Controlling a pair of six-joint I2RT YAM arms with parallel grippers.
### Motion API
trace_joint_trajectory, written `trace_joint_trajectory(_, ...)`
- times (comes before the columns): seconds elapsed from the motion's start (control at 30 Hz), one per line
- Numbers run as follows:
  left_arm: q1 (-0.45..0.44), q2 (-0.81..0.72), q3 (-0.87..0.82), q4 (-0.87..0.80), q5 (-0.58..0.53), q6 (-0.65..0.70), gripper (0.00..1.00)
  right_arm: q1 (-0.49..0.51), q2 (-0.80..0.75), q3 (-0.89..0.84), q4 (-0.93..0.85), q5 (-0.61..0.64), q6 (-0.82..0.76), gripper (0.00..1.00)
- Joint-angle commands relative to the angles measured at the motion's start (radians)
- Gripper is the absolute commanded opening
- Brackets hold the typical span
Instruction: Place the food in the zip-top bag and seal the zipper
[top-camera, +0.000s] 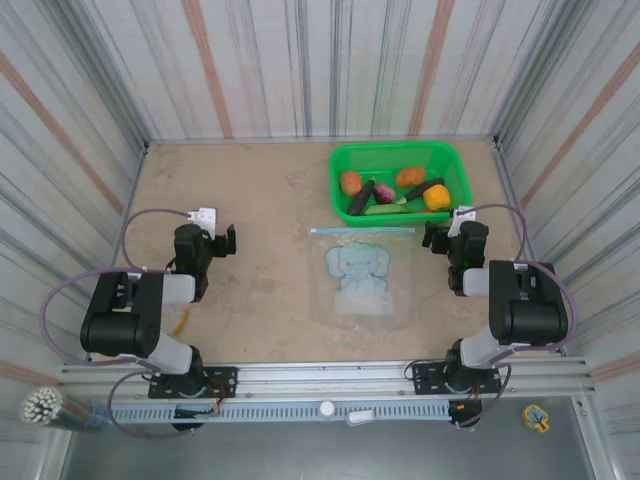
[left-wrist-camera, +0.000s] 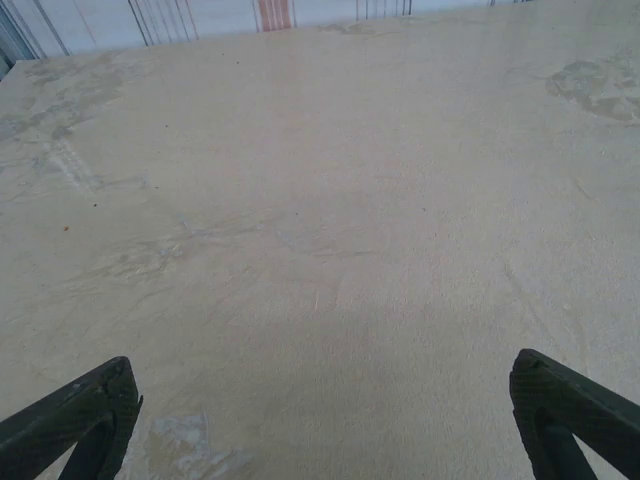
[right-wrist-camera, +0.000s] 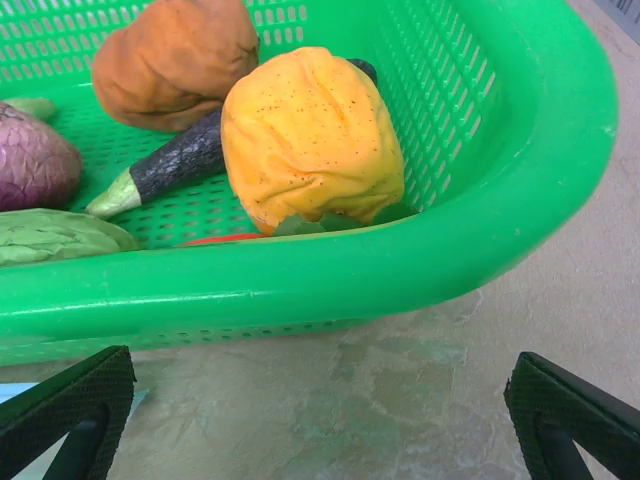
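Left end effector (left-wrist-camera: 320, 425) & right end effector (right-wrist-camera: 320, 425) both released, food (right-wrist-camera: 310, 140) in green basket (right-wrist-camera: 520, 190), zip-top bag (top-camera: 360, 275) flat on surface (left-wrist-camera: 320, 200) just beside it w/ mouth prob. flat, so pushed-in pieces may shove it away.

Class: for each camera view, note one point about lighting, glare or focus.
Top external: even, soft light, only faint shadows on the table. Left wrist: the table looks sharp, dimmer towards the near edge. Right wrist: pale glare streaks the green basket rim; the yellow pepper is crisp.
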Motion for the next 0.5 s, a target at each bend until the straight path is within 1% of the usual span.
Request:
trace_joint_trajectory(0.0,-0.021,0.006,-0.009,0.067,-0.058,0.016,0.98,0.005,0.015,0.024,0.023,-0.015,0.013,0.99)
trace_joint_trajectory(0.07,-0.026,0.009,-0.004,0.063,-0.069,0.015,0.99,0.005,0.015,0.025,0.023,-0.014,0.014,0.99)
trace_joint_trajectory(0.13,-0.017,0.009,0.0,0.053,-0.052,0.011,0.99,0.005,0.014,0.027,0.023,-0.015,0.013,0.99)
trace_joint_trajectory(0.47,-0.013,0.008,-0.001,0.054,-0.049,0.009,0.99,0.006,0.014,0.024,0.023,-0.014,0.014,0.99)
